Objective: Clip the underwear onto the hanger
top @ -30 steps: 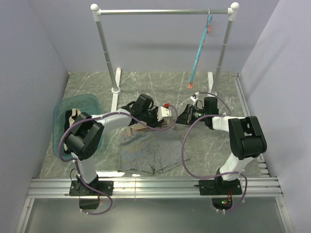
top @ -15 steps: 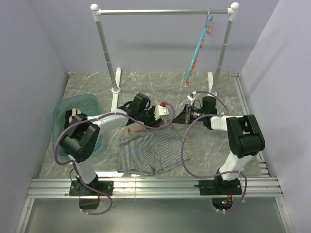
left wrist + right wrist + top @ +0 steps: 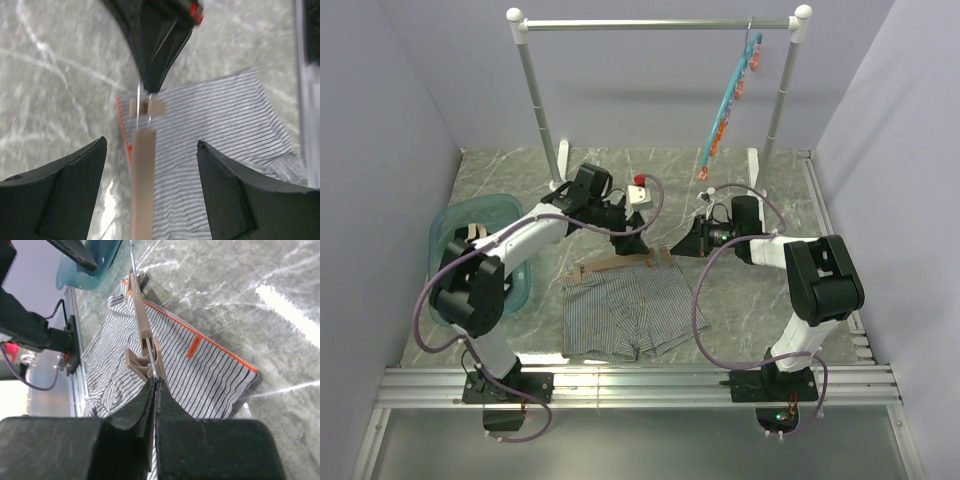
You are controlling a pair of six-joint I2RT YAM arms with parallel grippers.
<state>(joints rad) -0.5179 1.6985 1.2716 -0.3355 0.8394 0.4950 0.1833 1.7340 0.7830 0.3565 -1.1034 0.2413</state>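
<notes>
Left hand [image 3: 151, 147] is wide open, hovering over the hanger [image 3: 142, 175] with nothing in it. Meanwhile the right hand [image 3: 154, 382] is closed tight, tips right at the hanger's end clip [image 3: 145, 362]. As for the underwear [image 3: 630, 310], it's lying flat on the surface [image 3: 760, 300] below both hands, waistband under the hanger.

Nothing legible anywhere. The orange tag [image 3: 194, 347] on the underwear [image 3: 215, 377], right of centre in the right wrist view, bears marks too small to read.

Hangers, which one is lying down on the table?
The wooden hanger, lying along the striped underwear; the teal hanger dangles from the rail.
</notes>
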